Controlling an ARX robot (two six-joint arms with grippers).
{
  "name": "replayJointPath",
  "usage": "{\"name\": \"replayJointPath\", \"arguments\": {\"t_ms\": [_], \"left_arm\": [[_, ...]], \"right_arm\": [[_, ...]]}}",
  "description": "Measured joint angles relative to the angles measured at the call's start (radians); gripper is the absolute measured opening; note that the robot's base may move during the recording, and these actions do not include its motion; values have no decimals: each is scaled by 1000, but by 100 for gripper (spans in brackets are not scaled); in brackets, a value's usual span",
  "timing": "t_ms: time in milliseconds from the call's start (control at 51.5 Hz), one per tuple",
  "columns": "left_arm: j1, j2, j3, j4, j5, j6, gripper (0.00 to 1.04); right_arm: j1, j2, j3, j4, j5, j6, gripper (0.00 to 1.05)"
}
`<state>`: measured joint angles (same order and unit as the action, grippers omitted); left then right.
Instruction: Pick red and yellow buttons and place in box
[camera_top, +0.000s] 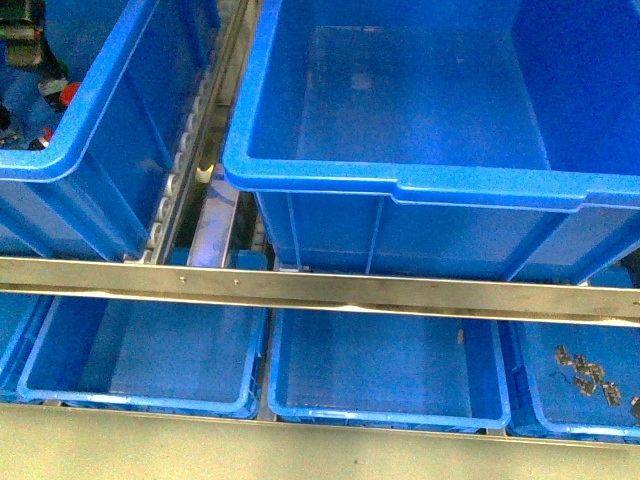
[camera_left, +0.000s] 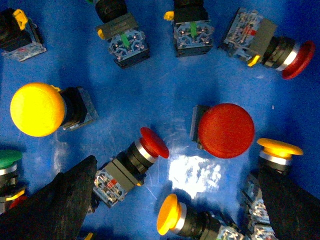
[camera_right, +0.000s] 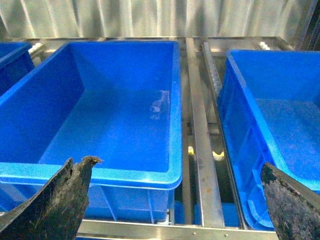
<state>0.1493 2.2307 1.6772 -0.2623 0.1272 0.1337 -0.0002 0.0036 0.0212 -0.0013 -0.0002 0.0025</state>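
Observation:
Several red and yellow buttons lie on a blue crate floor in the left wrist view. My left gripper (camera_left: 175, 212) hangs open above them, its dark fingers (camera_left: 60, 205) far apart. Between the fingers lies a yellow button (camera_left: 167, 214) on its side, with a red button (camera_left: 152, 142) on its side just beyond. A broad red cap (camera_left: 226, 130) and a yellow cap (camera_left: 279, 148) sit nearer the other finger. The box (camera_top: 400, 190), a deep blue crate, stands empty in the front view. My right gripper (camera_right: 175, 200) is open and empty, facing the box (camera_right: 100, 175). My left gripper shows at the top left of the front view.
More switches fill the crate: a large yellow cap (camera_left: 37, 109), a red one (camera_left: 297, 60), a green cap (camera_left: 7, 159). That crate (camera_top: 60, 160) stands left of the box. A metal rail (camera_top: 320, 290) crosses above shallow blue trays (camera_top: 150, 350). Another blue crate (camera_right: 240, 125) stands right of the box.

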Motion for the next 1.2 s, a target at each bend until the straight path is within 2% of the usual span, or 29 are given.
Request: {"name": "replayJointPath", "arguments": {"t_ms": [932,1204], "left_arm": [[-52,229,248,-54,25,-16,97],[-71,239,267,-59,34,-30,97]], "right_arm": [[0,0,0,0,0,0,98],[0,0,0,0,0,0,98]]}}
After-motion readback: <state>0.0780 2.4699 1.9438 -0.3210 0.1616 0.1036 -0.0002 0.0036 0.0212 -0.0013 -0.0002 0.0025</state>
